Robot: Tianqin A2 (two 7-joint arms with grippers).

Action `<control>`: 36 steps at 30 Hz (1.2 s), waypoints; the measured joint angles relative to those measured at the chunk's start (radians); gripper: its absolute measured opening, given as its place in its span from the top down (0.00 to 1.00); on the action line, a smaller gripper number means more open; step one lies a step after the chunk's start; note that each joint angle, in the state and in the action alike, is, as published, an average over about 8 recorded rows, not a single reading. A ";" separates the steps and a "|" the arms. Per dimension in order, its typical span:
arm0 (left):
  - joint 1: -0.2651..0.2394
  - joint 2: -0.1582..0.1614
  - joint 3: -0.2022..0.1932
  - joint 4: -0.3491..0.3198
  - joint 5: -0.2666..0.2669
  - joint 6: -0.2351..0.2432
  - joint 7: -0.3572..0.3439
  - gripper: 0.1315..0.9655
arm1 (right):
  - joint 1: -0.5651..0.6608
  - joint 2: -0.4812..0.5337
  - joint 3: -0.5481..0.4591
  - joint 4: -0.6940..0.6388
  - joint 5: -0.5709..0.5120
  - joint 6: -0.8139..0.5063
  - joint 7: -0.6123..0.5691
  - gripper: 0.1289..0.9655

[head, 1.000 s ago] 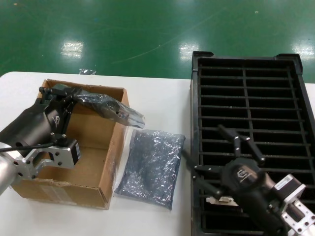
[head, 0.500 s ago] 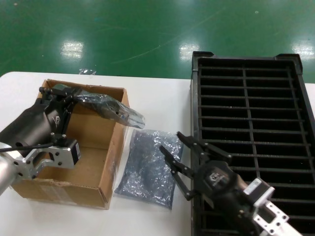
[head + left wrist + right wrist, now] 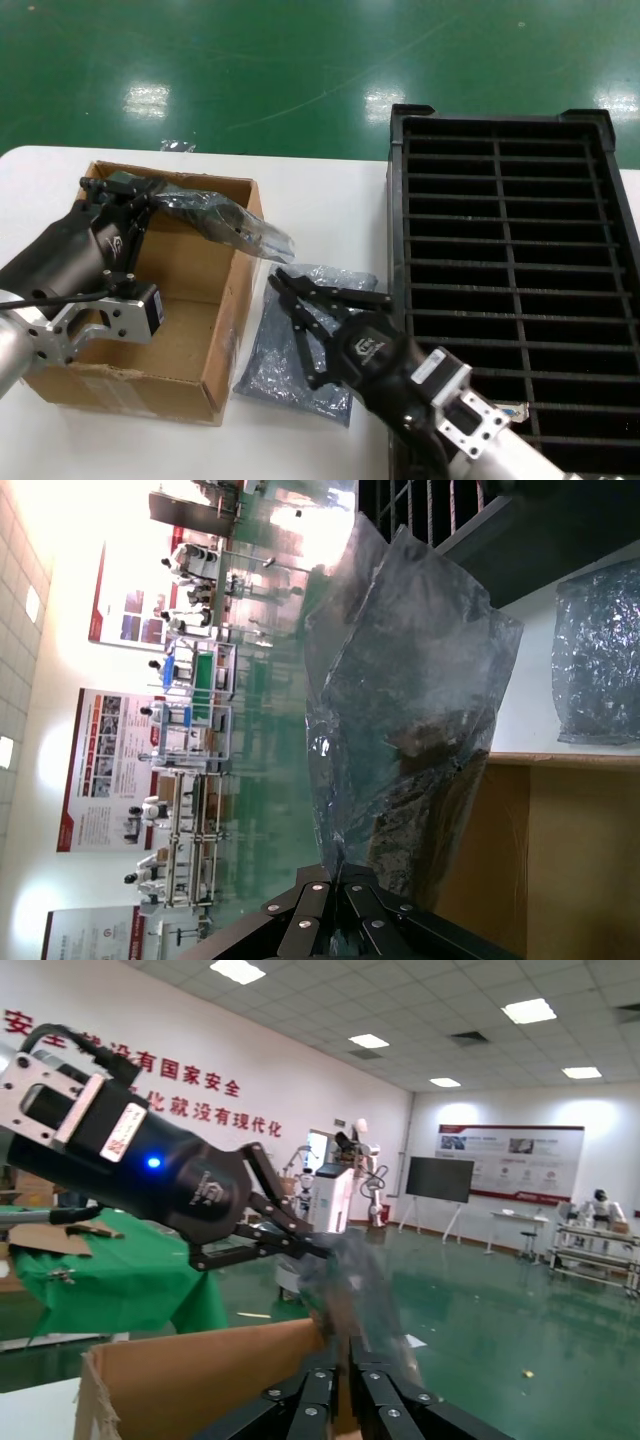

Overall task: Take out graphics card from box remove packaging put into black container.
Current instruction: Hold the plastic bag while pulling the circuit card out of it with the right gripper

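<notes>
My left gripper (image 3: 148,200) is shut on one end of the packaging (image 3: 215,215), a smoky plastic bag held above the far side of the box (image 3: 215,350). The box and floor show through the empty bag. In the left wrist view the bag (image 3: 420,680) rises from the closed left gripper (image 3: 338,882). My right gripper (image 3: 283,287) hangs at the bag's free end, over the table beside the box. In the right wrist view the right gripper (image 3: 348,1352) has its jaws almost together with the bag's free end between them.
A second crinkly grey bag (image 3: 310,340) lies flat on the white table between the box and the black container (image 3: 500,130), partly under my right arm. The slotted container fills the right side. The left gripper (image 3: 300,1245) faces the right wrist camera.
My right arm swung left from over the black container to the bag's free end, and its wide-open fingers closed up. The left gripper and its bag stayed still.
</notes>
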 joint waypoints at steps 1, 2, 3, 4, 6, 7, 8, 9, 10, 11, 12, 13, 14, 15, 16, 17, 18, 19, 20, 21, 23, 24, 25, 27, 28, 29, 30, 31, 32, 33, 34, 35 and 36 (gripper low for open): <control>0.000 0.000 0.000 0.000 0.000 0.000 0.000 0.99 | 0.005 -0.005 -0.005 -0.006 -0.002 -0.001 -0.005 0.94; 0.000 0.000 0.000 0.000 0.000 0.000 0.000 0.99 | 0.010 -0.010 -0.008 -0.013 -0.003 -0.001 -0.010 0.94; 0.000 0.000 0.000 0.000 0.000 0.000 0.000 0.99 | 0.015 -0.014 -0.012 -0.020 -0.004 -0.002 -0.015 0.95; 0.000 0.000 0.000 0.000 0.000 0.000 0.000 0.99 | 0.021 -0.019 -0.014 -0.027 -0.005 -0.003 -0.020 0.95; 0.000 0.000 0.000 0.000 0.000 0.000 0.000 0.99 | 0.033 -0.028 -0.017 -0.044 -0.005 -0.005 -0.031 0.97; 0.000 0.000 0.000 0.000 0.000 0.000 0.000 0.99 | 0.040 -0.032 -0.018 -0.054 -0.005 -0.006 -0.036 0.97; 0.000 0.000 0.000 0.000 0.000 0.000 0.000 0.99 | 0.047 -0.037 -0.018 -0.064 -0.004 -0.007 -0.041 0.98; 0.000 0.000 0.000 0.000 0.000 0.000 0.000 0.99 | 0.055 -0.041 -0.016 -0.075 -0.003 -0.007 -0.046 0.99; 0.000 0.000 0.000 0.000 0.000 0.000 0.000 0.99 | 0.064 -0.045 -0.015 -0.085 -0.002 -0.007 -0.051 0.99; 0.000 0.000 0.000 0.000 0.000 0.000 0.000 0.99 | 0.072 -0.048 -0.012 -0.096 -0.001 -0.007 -0.055 0.99; 0.000 0.000 0.000 0.000 0.000 0.000 0.000 0.99 | 0.081 -0.051 -0.009 -0.106 0.001 -0.007 -0.059 0.99; 0.000 0.000 0.000 0.000 0.000 0.000 0.000 0.99 | 0.089 -0.053 -0.006 -0.116 0.002 -0.006 -0.062 0.99; 0.000 0.000 0.000 0.000 0.000 0.000 0.000 0.99 | 0.097 -0.055 -0.002 -0.124 0.004 -0.006 -0.065 0.99; 0.000 0.000 0.000 0.000 0.000 0.000 0.000 0.99 | 0.104 -0.056 0.002 -0.132 0.006 -0.006 -0.068 0.99; 0.000 0.000 0.000 0.000 0.000 0.000 0.000 0.99 | 0.111 -0.057 0.006 -0.138 0.007 -0.005 -0.070 0.99; 0.000 0.000 0.000 0.000 0.000 0.000 0.000 0.99 | 0.117 -0.057 0.010 -0.143 0.009 -0.005 -0.071 0.99; 0.000 0.000 0.000 0.000 0.000 0.000 0.000 0.99 | 0.122 -0.057 0.013 -0.146 0.011 -0.005 -0.072 0.99; 0.000 0.000 0.000 0.000 0.000 0.000 0.000 0.99 | 0.126 -0.056 0.017 -0.149 0.013 -0.005 -0.073 0.99; 0.000 0.000 0.000 0.000 0.000 0.000 0.000 0.99 | 0.130 -0.055 0.021 -0.150 0.014 -0.006 -0.074 0.99; 0.000 0.000 0.000 0.000 0.000 0.000 0.000 0.99 | 0.134 -0.054 0.024 -0.152 0.016 -0.006 -0.074 1.00; 0.000 0.000 0.000 0.000 0.000 0.000 0.000 0.99 | 0.139 -0.052 0.030 -0.154 0.020 -0.008 -0.075 1.00; 0.000 0.000 0.000 0.000 0.000 0.000 0.000 0.99 | 0.142 -0.052 0.032 -0.155 0.021 -0.009 -0.075 1.00; 0.000 0.000 0.000 0.000 0.000 0.000 0.000 0.99 | 0.144 -0.051 0.035 -0.156 0.022 -0.010 -0.076 1.00; 0.000 0.000 0.000 0.000 0.000 0.000 0.000 0.99 | 0.148 -0.051 0.038 -0.159 0.025 -0.012 -0.077 1.00; 0.000 0.000 0.000 0.000 0.000 0.000 0.000 0.99 | 0.149 -0.051 0.039 -0.160 0.025 -0.013 -0.078 1.00; 0.000 0.000 0.000 0.000 0.000 0.000 0.000 0.99 | 0.150 -0.052 0.039 -0.161 0.026 -0.014 -0.079 1.00; 0.000 0.000 0.000 0.000 0.000 0.000 0.000 0.99 | 0.150 -0.052 0.039 -0.161 0.026 -0.015 -0.079 1.00; 0.000 0.000 0.000 0.000 0.000 0.000 0.000 0.99 | 0.149 -0.052 0.038 -0.161 0.026 -0.016 -0.079 1.00; 0.000 0.000 0.000 0.000 0.000 0.000 0.000 0.99 | 0.147 -0.053 0.036 -0.160 0.026 -0.016 -0.079 1.00; 0.000 0.000 0.000 0.000 0.000 0.000 0.000 0.99 | 0.145 -0.053 0.034 -0.159 0.025 -0.017 -0.079 1.00; 0.000 0.000 0.000 0.000 0.000 0.000 0.000 0.99 | 0.143 -0.053 0.032 -0.157 0.024 -0.017 -0.078 1.00; 0.000 0.000 0.000 0.000 0.000 0.000 0.000 0.99 | 0.140 -0.054 0.030 -0.154 0.023 -0.017 -0.077 1.00; 0.000 0.000 0.000 0.000 0.000 0.000 0.000 0.99 | 0.137 -0.054 0.027 -0.152 0.022 -0.017 -0.076 1.00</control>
